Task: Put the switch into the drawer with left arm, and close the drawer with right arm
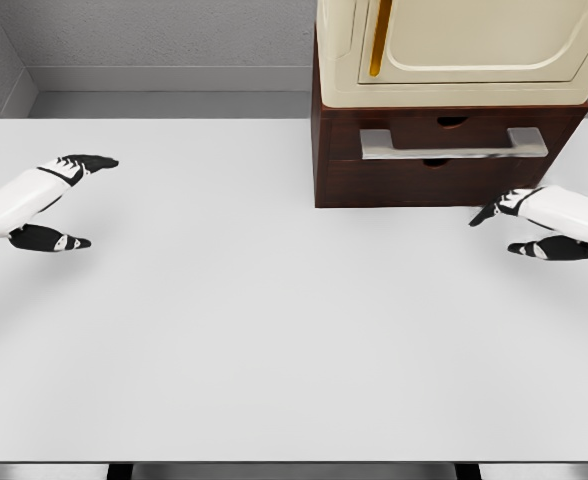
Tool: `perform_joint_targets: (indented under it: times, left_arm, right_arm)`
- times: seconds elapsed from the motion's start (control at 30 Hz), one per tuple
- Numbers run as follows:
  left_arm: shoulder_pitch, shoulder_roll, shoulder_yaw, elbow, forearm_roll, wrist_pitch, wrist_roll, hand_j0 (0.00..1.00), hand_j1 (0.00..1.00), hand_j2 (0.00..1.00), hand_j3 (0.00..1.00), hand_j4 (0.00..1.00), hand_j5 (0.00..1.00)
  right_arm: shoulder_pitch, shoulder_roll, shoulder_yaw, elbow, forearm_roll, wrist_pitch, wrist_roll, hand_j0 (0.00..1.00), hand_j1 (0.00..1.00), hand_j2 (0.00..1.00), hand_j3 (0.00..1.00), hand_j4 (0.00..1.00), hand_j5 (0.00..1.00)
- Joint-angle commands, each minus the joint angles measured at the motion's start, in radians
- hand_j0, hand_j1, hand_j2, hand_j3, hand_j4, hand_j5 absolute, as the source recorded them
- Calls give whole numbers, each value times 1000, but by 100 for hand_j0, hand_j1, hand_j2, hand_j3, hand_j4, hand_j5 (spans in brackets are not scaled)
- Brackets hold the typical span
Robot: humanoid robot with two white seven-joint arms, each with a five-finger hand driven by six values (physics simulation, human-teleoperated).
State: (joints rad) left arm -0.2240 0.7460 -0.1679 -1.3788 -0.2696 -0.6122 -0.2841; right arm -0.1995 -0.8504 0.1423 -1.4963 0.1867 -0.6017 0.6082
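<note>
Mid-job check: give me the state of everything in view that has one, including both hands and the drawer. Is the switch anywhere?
Left hand: open, holding nothing, above the table's left side.
Right hand: open, holding nothing, near the cabinet's lower right corner.
Drawer: appears closed, front flush with the wooden cabinet.
Cream appliance on top: door shut.
Switch: not in view.
Table: white; both hands over it.

**Matt table, dark wood, brushed metal**

The table (274, 340) looks smooth, matt white. The drawer cabinet (334, 170) shows dark reddish wood; its handle (454, 148) looks like brushed metal. The appliance on top (454, 50) appears glossy cream plastic.
</note>
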Motion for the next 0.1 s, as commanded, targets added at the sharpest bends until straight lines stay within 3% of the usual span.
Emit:
perform_joint_targets:
  times: [0.0,0.03,0.07]
  left_arm:
    - [0,0,-1,1,7,1,0,100,100,100,100,100,100]
    - [0,0,-1,1,7,1,0,100,100,100,100,100,100]
    - [0,0,-1,1,7,1,0,100,100,100,100,100,100]
  right_arm:
    - [6,-25,-12,-54,17,-9,3,71,71,71,71,71,71]
    - [28,-27,-33,-68,17,-9,3,71,71,71,71,71,71]
    - [49,-27,-56,-78,17,-9,3,90,90,90,90,90,90]
